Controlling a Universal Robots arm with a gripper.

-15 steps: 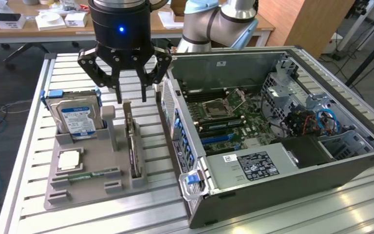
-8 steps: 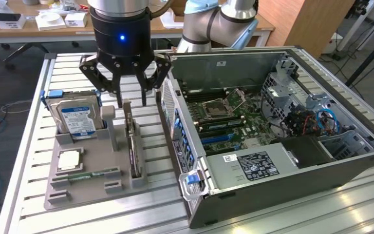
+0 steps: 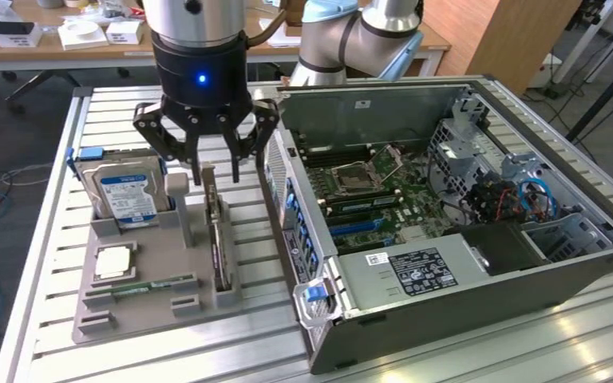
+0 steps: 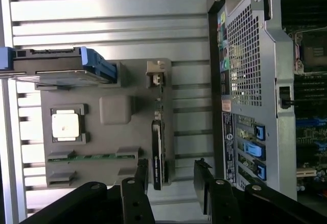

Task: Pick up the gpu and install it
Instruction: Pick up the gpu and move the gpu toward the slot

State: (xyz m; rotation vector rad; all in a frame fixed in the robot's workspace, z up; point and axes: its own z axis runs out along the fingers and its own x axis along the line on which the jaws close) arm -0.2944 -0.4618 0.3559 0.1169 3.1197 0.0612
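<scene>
Your pincer [image 3: 216, 177] hangs partly open with nothing in its grip. It's right over the grey tray [image 3: 147, 315], fingers [image 3: 240, 163] pointing straight down. The graphics card [image 3: 218, 231] stands on its long edge in a slot along the tray edge that faces the computer case [image 3: 466, 311]. Your pincer is above one end of it.

From the wrist camera, the graphics card [image 4: 157, 155] runs in between the two black fingers [image 4: 140, 178]. It's closer to the finger on the hard drive side, and there's a clear gap to the other. Neither finger is touching the card.

On the rest of the tray, the hard drive [image 3: 125, 191] with its blue-and-white label stands upright at the corner away from the case, at the pincer's end. A square processor chip [image 3: 115, 262] lies flat near the outer edge. Beside it, a narrow green memory stick [image 3: 152, 285] lies in its holder, toward the tray's other end.

The tray sits on the slatted metal worktop [image 3: 104, 104] just beside the case. The case lies open on its side with the motherboard [image 3: 376, 187] showing.
</scene>
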